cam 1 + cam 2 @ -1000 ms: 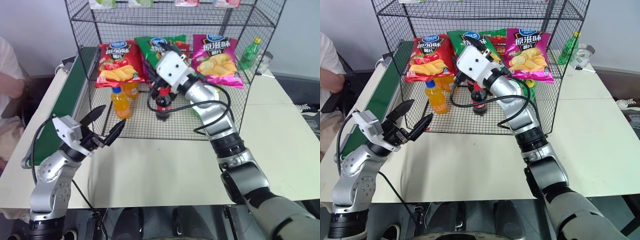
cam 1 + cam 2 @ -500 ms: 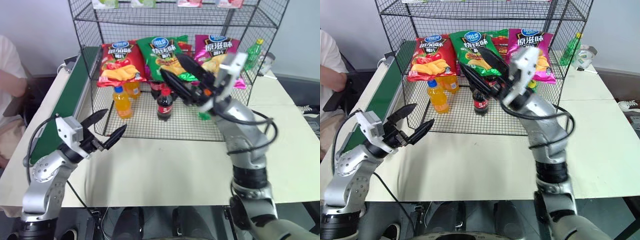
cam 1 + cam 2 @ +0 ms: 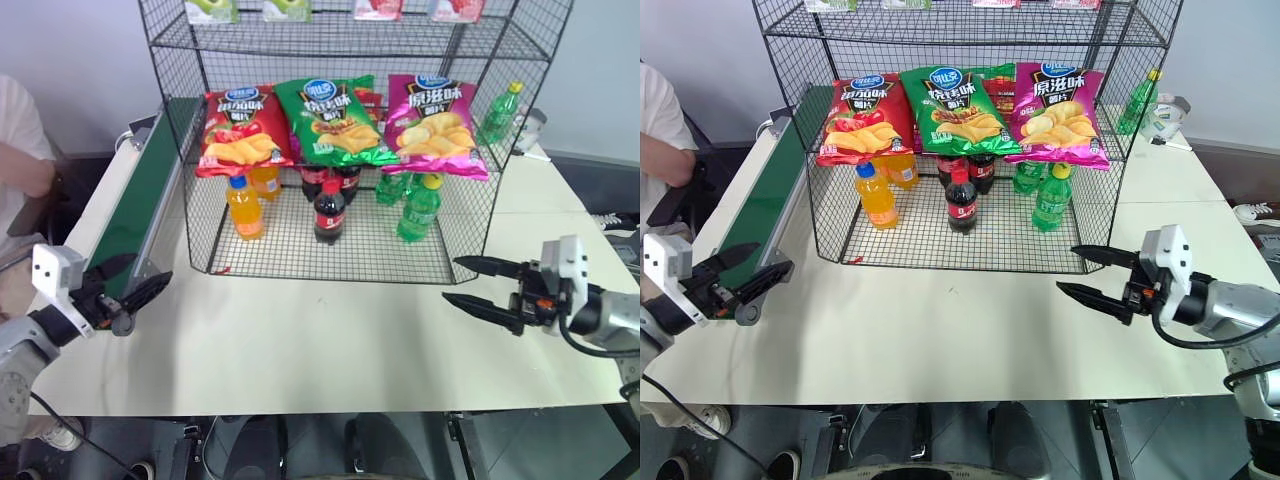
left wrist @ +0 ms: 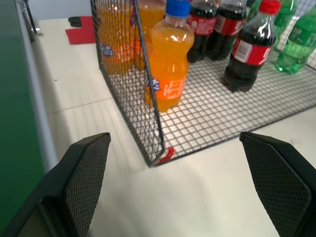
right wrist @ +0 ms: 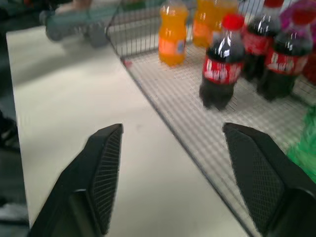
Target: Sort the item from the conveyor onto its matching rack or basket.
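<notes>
Now the green crisp bag (image 3: 334, 120) lies on the middle tier of the black wire rack (image 3: 190, 140), between a red crisp bag (image 3: 240, 128) and a magenta crisp bag (image 3: 436, 124), its edges touching or overlapping both. Below it on the rack's bottom grid stand orange drink bottles (image 3: 242, 206), cola bottles (image 3: 329, 211) and green bottles (image 3: 418, 208). Both grippers are off the rack and empty: the left gripper (image 3: 132, 287) hangs at the counter's (image 3: 330, 340) left edge beside the near end of the dark green conveyor (image 3: 140, 205), its jaws spread wide; the right gripper (image 3: 478, 284) hovers over the counter's right side, pointing toward the rack, jaws likewise parted with nothing between them. A person's arm (image 3: 22, 160) shows at the far left.
</notes>
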Motion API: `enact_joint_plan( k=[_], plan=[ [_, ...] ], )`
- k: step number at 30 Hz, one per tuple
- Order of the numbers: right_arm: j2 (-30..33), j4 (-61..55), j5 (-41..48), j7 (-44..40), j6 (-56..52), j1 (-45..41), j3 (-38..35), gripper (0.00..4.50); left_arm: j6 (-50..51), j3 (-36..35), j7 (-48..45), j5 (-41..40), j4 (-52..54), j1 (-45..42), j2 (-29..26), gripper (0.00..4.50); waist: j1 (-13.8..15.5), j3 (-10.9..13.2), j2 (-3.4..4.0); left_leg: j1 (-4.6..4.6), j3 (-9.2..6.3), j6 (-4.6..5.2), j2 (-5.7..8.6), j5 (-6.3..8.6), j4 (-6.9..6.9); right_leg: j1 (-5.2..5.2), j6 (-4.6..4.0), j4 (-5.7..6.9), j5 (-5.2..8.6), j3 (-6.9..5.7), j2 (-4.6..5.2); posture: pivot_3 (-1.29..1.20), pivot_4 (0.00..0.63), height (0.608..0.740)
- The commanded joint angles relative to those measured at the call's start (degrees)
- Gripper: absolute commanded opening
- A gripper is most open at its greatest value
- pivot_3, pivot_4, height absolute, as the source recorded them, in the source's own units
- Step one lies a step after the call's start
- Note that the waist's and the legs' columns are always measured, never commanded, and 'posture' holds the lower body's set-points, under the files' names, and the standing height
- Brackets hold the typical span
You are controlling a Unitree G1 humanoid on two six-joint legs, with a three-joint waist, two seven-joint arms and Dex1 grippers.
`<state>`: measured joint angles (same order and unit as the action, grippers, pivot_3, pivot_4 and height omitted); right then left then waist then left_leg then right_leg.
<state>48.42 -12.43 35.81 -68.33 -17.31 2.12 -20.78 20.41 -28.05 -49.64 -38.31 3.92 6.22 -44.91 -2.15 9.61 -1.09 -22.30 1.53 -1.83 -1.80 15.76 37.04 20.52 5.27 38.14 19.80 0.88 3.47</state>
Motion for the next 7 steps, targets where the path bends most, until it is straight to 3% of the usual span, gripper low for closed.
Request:
enact_joint_plan(
  k=[1, 7],
  plan=[
    [1.2, 1.9, -0.9, -2.9, 4.0, 0.3, -2.2, 4.43, -2.8, -1.8, -2.3, 1.9, -0.4, 0.2, -1.1, 4.50, 0.0, 0.0, 0.00, -0.02, 0.00, 0.01, 0.00, 0.01, -0.02, 0.01, 0.00, -0.02, 0.00, 0.00, 0.01, 0.00, 0.150, 0.739],
    [1.6, -2.0, 0.6, -1.5, 1.4, 1.6, -2.4, 4.43, -8.1, -1.4, -4.8, 5.7, -1.9, 2.0, -0.4, 4.50, 0.0, 0.0, 0.00, -0.07, 0.00, 0.05, -0.01, 0.04, -0.03, 0.03, 0.00, -0.10, 0.00, -0.01, 0.05, 0.00, 0.150, 0.739]
  ],
)
